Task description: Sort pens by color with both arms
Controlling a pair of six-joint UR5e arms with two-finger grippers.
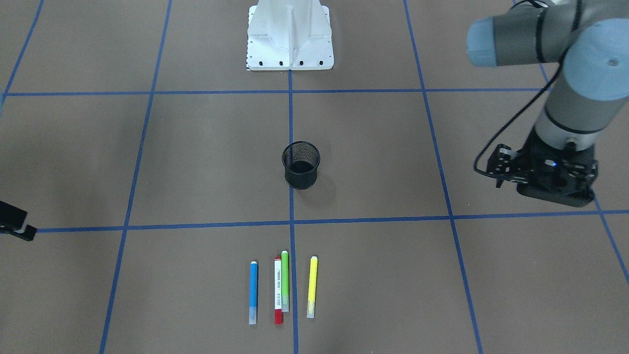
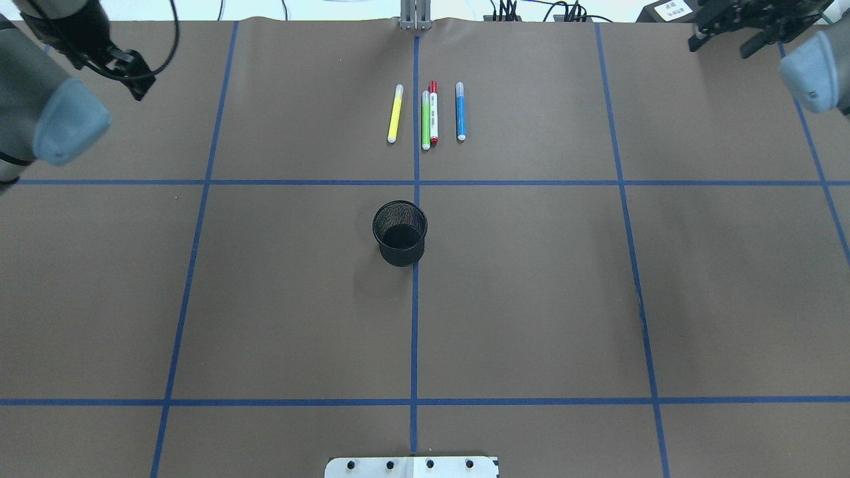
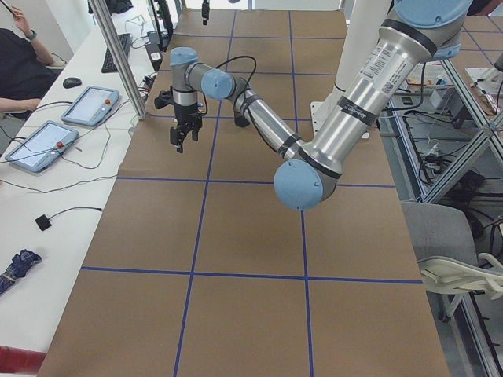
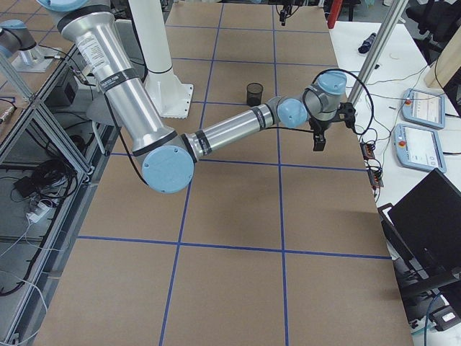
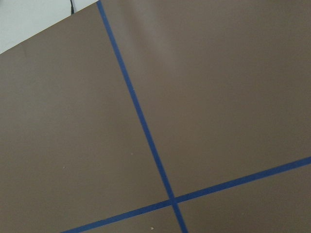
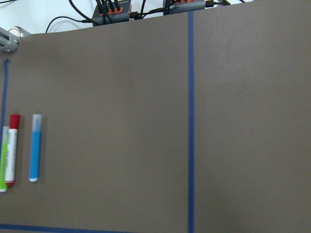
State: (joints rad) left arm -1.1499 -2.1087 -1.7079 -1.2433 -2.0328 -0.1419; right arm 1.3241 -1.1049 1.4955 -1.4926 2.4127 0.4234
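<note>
Pens [image 1: 277, 290]: lying side by side, well apart from both grippers
Left gripper [image 3: 182, 140]: jaw gap, wide open
Right gripper [image 4: 318, 143]: same, wide open

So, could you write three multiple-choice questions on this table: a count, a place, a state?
1. How many pens lie on the table?
A. three
B. four
C. five
2. Where does the black mesh cup stand?
A. on the centre tape line, between the pens and the white base
B. beyond the pens, at the far edge
C. at a table corner
3. How does the cup stand?
A. on its side
B. upside down
C. upright, mouth up
Answers: 1 B, the yellow pen, green pen, white pen and blue pen make four; 2 A, the overhead view shows it on the line, nearer the pens than the base; 3 C, its open rim faces up.
</note>
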